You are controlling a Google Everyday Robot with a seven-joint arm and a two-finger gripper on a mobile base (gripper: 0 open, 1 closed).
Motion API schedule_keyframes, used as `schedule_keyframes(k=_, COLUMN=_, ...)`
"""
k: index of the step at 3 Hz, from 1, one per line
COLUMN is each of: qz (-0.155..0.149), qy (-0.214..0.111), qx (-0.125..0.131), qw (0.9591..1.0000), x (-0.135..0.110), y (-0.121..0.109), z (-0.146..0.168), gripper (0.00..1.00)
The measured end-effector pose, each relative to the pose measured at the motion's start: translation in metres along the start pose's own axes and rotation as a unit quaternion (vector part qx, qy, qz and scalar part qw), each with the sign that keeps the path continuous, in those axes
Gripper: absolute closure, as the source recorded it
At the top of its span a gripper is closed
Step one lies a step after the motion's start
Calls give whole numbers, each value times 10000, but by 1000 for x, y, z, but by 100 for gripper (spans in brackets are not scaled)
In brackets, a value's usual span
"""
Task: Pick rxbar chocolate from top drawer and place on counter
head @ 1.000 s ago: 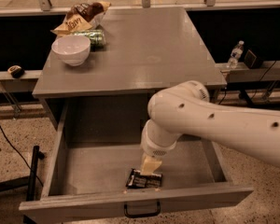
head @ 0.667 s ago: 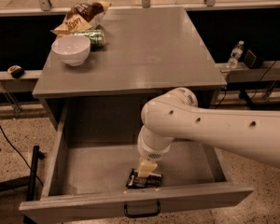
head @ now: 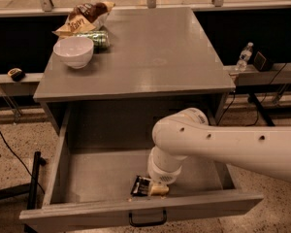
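The top drawer (head: 56,169) stands open below the front edge of the counter (head: 155,52). Its front panel carries 1 small black handle (head: 147,220) near the middle. The rxbar chocolate (head: 140,185) lies flat on the drawer floor, close to the front wall and a little right of the middle, well apart from both side walls.

The gripper (head: 158,190) is down inside the drawer at the bar's right end, touching it or just over it. Whether it is clenched on the bar or released cannot be told. The white arm (head: 223,144) comes in from the right, crosses above the drawer's right wall and bends down over the right half of the drawer floor. The left half of the floor is open grey surface from the left wall to the bar. The drawer's back wall sits in shadow under the counter's front edge.

On the counter, 3 things cluster toward the back-left corner. The bowl (head: 73,51) is near the left edge, the can (head: 94,39) is just behind and to the right of it, and the chip bag (head: 85,16) is at the corner itself. From the middle to the right edge, and all along the front edge, the top shows smooth bare grey. Beyond the right edge, 1 water bottle (head: 244,56) stands on a lower ledge (head: 262,74).
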State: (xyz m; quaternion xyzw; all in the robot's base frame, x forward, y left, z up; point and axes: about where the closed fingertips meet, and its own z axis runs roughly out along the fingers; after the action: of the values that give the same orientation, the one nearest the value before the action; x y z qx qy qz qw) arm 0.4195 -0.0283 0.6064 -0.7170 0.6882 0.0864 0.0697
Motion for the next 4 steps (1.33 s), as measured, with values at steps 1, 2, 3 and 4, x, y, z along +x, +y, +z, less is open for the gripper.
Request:
schedule_keyframes(k=1, qz=-153, qy=-17, qx=-143, qw=9998, x=-7, y=11, z=8, gripper=60)
schedule_keyframes(k=2, qz=-153, qy=-18, qx=-143, qw=9998, x=-7, y=11, z=6, gripper=84)
schedule_keyframes(k=3, qz=-227, qy=-464, qx=142, qw=9986, x=-16, y=-7, z=-40, gripper=100)
schedule_keyframes(k=4, qz=-519, qy=-800, qx=298, qw=9950, x=-19, y=-35, z=-105, gripper=100)
